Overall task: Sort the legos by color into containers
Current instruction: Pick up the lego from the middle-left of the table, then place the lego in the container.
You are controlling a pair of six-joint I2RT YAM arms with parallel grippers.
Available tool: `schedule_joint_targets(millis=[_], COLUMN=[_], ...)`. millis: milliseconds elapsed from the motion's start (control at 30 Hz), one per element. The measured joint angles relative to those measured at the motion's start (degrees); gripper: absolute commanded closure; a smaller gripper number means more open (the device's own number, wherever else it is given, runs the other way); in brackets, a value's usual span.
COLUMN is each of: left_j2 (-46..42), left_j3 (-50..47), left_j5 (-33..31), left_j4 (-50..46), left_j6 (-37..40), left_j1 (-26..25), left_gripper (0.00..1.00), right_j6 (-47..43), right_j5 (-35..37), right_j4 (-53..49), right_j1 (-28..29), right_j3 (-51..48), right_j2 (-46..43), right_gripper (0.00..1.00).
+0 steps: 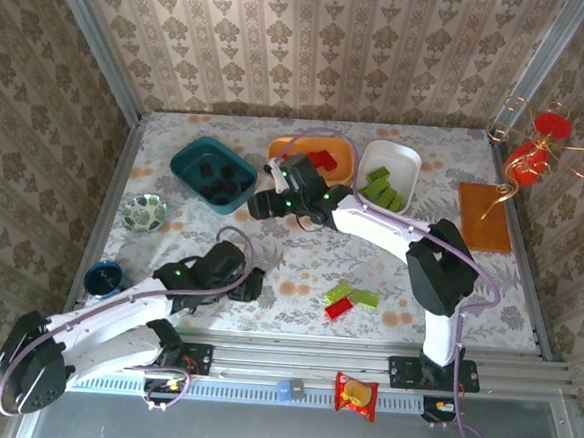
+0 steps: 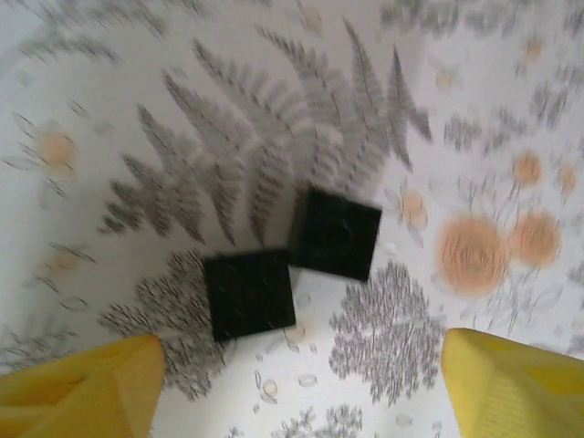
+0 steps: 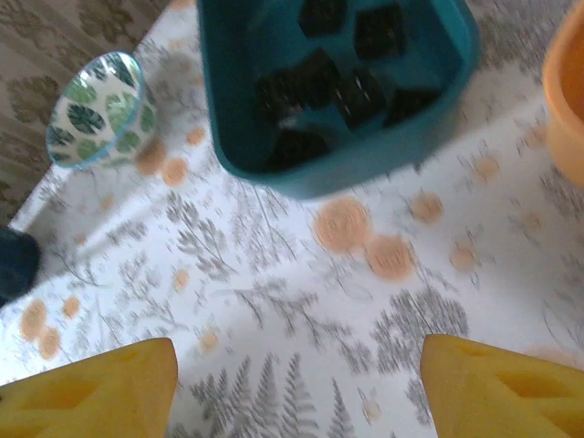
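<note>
Dark teal tray (image 3: 347,173), black legos (image 2: 248,294), orange tray (image 1: 344,164), red legos (image 1: 323,160), white tray (image 1: 411,159), lime green legos (image 1: 382,190), white tablecloth (image 2: 274,119) with grey ferns and orange blossoms, green leaf-print bowl (image 3: 96,109)

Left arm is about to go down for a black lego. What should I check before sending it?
1. Left gripper open and empty: ok, spread wide above the cloth.
2. Target inside the opening: ok, the nearer black brick lies within it.
3. Target isolated: not ok, the farther black brick touches its corner.
4. Teal tray has room: ok, bare floor shows among its black bricks.
5. Right gripper out of the route: cannot tell. It hangs open beside that tray.
</note>
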Motion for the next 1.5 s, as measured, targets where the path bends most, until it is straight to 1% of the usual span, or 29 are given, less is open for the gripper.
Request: schedule_joint_targets(millis=[100,233,467,567,700,800,933,1067,1200,1400,1500], left_j2=[3.3,7.3,11.6,14.2,16.2,17.4,18.6,18.9,17.9,12.5,9.6], left_j3=[-0.6,-0.6,-0.5,-0.3,0.8,1.7,2.5,2.8,2.8,5.0,7.9], left_j5=[-0.9,-2.5,-3.1,-3.1,-3.3,-3.4,-3.4,-3.7,-3.5,-4.2,-5.0], left_j4=[-0.6,-0.6,3.1,5.5,5.5,5.1,5.0,5.3,6.9,7.3,7.3], left_j6=[-0.4,-0.4,1.2,2.3,3.3,3.9,4.7,5.2,5.5,6.3,7.0], left_j1=[-1.9,-1.6,2.8,3.9,4.5,4.9,5.4,5.8,5.8,7.0,10.3], left_gripper=[0.31,0.34,0.39,0.4,0.43,0.47,0.56,0.64,0.69,0.7,0.7], right_j6=[0.7,1.5,1.9,1.9,1.9,1.9,1.9,1.9,1.9,2.1,2.1], right_j5=[0.9,1.5,2.1,2.4,2.6,2.6,2.7,2.7,2.9,3.1,3.5], right_j4=[1.2,1.7,2.4,3.1,3.5,3.6,3.5,3.7,4.0,4.4,4.9], right_j1=[-0.2,-0.4,-0.5,-0.5,-0.6,-0.6,-0.6,-0.7,-0.8,-0.9,-0.9], right_j3=[-5.9,-9.4,-9.6,-9.6,-10.2,-10.7,-11.0,-11.7,-12.6,-14.2,-15.3], right_j2=[-2.3,-3.7,-6.0,-6.8,-7.5,-7.8,-7.9,-8.3,-8.7,-9.7,-10.9], right_gripper=[0.28,0.28,0.28,0.27,0.27,0.27,0.27,0.27,0.27,0.27,0.27])
